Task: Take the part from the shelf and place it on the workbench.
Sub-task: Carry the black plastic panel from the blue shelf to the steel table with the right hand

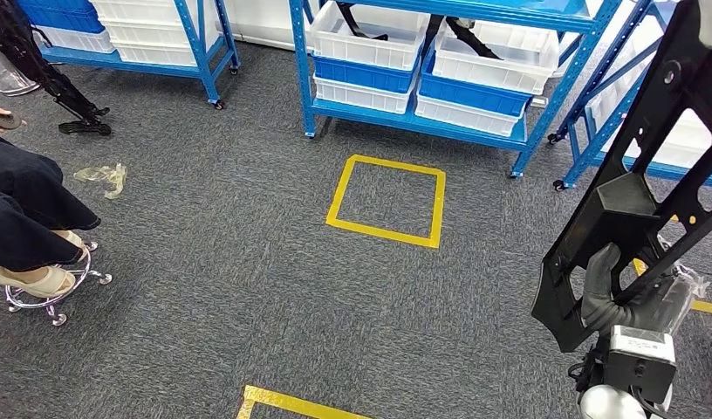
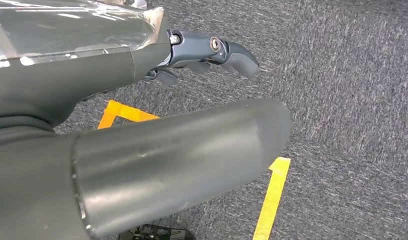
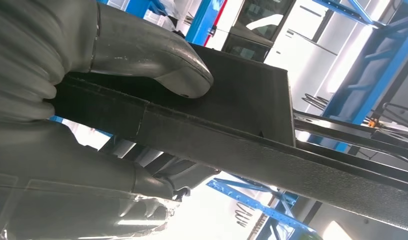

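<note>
**Right hand carries the black part above the carpet, shelves ahead**

Head view: the right hand (image 1: 627, 301) grips a long black part (image 1: 636, 170), an openwork frame of flat bars. The part rises steeply from the hand toward the upper right corner, tilted, held clear of the grey carpet (image 1: 230, 262). Straight ahead stands a blue shelf (image 1: 557, 83) holding white bins (image 1: 370, 35) stacked with blue ones; black parts lie in the upper bins. A second blue shelf (image 1: 200, 39) with more bins stands to the far left, and another shelf frame sits behind the held part on the right. A square of yellow tape (image 1: 387, 201) marks the carpet in front of the middle shelf, well apart from the hand. At the left edge a seated person (image 1: 25, 209) in dark clothing rests feet on a chrome stool base (image 1: 51, 301). A crumpled clear wrapper (image 1: 104, 177) lies on the carpet near them.

Left wrist view: the left hand (image 2: 192, 52) hangs over the carpet holding nothing, its dark fingers (image 2: 237, 55) extended and lightly curved. Yellow tape lines (image 2: 272, 195) cross the floor beneath it.

Right wrist view: the thick grey thumb (image 3: 152, 55) presses on a flat black bar (image 3: 252, 135) of the part, clamped against the palm. Blue shelf uprights (image 3: 359, 82) show behind.
</note>
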